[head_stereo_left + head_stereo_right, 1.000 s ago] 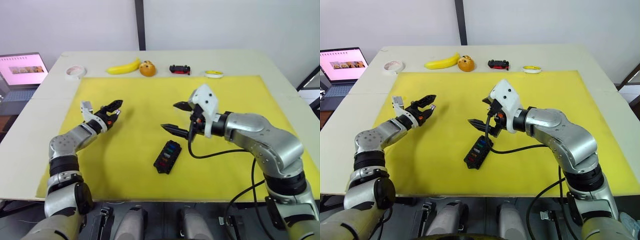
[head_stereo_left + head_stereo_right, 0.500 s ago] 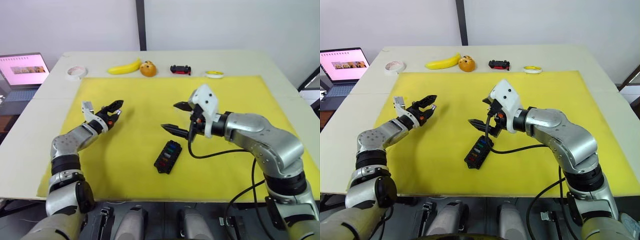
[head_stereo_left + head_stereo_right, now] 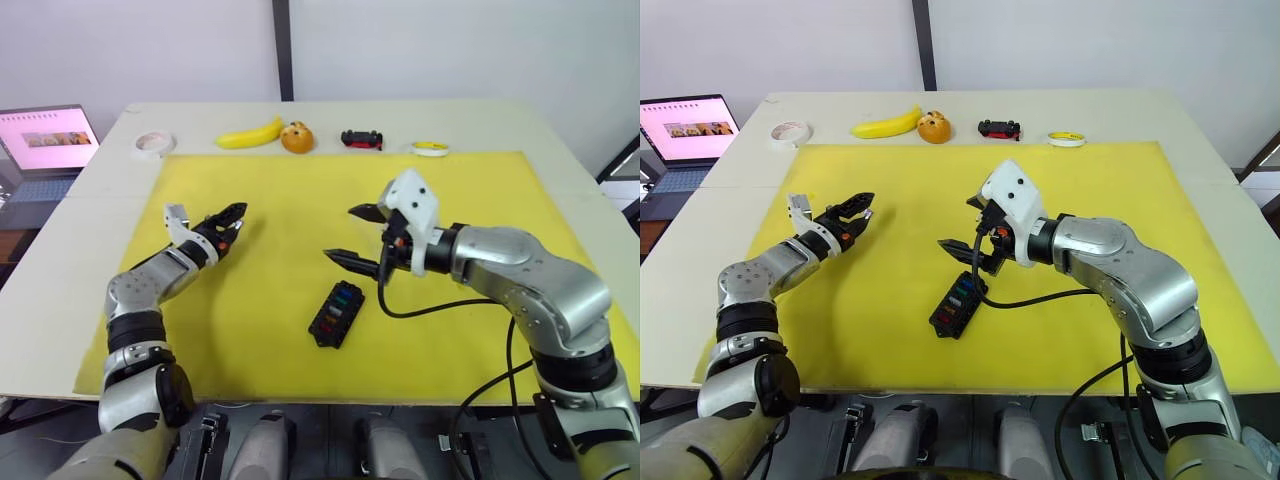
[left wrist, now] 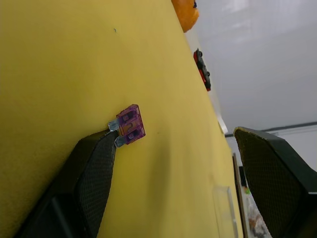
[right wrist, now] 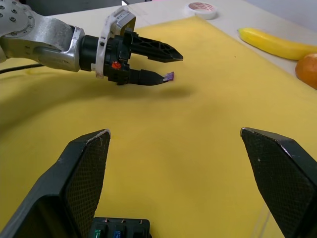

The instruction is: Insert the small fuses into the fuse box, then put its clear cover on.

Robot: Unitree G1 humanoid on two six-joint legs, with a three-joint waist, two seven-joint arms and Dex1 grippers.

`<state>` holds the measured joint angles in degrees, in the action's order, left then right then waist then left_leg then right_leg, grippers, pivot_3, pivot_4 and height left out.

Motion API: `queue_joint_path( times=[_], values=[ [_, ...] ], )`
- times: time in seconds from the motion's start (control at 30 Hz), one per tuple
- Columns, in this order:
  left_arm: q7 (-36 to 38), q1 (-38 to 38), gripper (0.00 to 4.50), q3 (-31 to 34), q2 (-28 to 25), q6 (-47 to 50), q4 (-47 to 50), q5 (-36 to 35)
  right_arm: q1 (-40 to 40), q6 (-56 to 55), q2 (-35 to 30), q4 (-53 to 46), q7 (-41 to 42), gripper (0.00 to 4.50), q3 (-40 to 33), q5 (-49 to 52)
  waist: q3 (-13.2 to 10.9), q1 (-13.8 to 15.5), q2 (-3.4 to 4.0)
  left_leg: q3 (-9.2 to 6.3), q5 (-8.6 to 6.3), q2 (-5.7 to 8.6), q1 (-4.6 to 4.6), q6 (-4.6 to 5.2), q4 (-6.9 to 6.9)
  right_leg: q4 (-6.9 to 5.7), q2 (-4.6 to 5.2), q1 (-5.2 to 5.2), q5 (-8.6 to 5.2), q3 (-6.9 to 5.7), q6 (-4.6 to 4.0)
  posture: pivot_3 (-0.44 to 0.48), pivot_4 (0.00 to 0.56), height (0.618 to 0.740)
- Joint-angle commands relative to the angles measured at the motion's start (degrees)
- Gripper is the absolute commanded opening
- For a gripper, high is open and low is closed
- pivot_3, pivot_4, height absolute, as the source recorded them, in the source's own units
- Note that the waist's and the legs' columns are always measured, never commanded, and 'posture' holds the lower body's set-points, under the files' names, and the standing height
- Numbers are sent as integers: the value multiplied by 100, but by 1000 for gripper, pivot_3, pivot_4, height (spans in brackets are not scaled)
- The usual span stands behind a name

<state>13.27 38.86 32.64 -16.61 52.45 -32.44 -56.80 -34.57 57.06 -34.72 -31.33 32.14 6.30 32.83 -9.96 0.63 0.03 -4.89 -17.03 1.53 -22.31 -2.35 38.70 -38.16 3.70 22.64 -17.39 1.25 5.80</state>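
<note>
The black fuse box (image 3: 336, 312) lies on the yellow mat (image 3: 500, 190) near its front middle, with several coloured small fuses (image 3: 344, 297) seated in its slots. My right gripper (image 3: 340, 232) hangs open just above and behind the box, nothing between its fingers. At the mat's left my left gripper (image 3: 239, 218) is open, low down at the mat. A purple fuse (image 5: 169, 76) clings to the tip of one finger (image 4: 96, 168). The clear cover (image 4: 224, 201) lies faintly visible flat on the mat, beyond the left gripper.
Along the table's far edge stand a white tape roll (image 3: 152, 144), a banana (image 3: 247, 134), an orange (image 3: 294, 137), a black-and-red toy car (image 3: 360, 139) and a yellow tape roll (image 3: 428, 148). A laptop (image 3: 48, 140) sits off the table's left.
</note>
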Motion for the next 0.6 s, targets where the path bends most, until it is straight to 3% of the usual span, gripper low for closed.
queue_joint_path(
  times=[0.03, 0.2, 0.3, 0.6],
  values=[
    [-281, -84, 3956, 69, 118, 24, -257, 127, -31, -79, -36, -232, 38, 4500, -159, 50, 0, 0, 0, 0, 0, 0, 0, 0, 0, 0, 0, 0, 0, 0, 0, 0, 150, 740],
    [-308, -49, 3956, 129, 164, 23, -262, 127, -47, -75, -37, -219, 43, 4500, -159, 36, 0, 1, 0, 0, 0, 0, 0, -1, 0, 0, 0, 0, 0, 0, 0, 0, 150, 740],
    [-305, -33, 2638, 112, 157, 74, -276, 161, -47, -61, -46, -226, 41, 4500, -174, 42, -1, -2, -2, 0, 0, 0, 0, -1, 0, 0, 0, 1, 0, 0, 0, 0, 150, 740],
    [-364, -7, 2638, 148, 209, 81, -280, 229, -38, -36, -54, -249, 21, 4500, -201, 53, -1, 4, -2, 0, 13, 4, -1, -21, -39, 8, 5, 13, 0, 1, 0, 0, 150, 740]
  ],
)
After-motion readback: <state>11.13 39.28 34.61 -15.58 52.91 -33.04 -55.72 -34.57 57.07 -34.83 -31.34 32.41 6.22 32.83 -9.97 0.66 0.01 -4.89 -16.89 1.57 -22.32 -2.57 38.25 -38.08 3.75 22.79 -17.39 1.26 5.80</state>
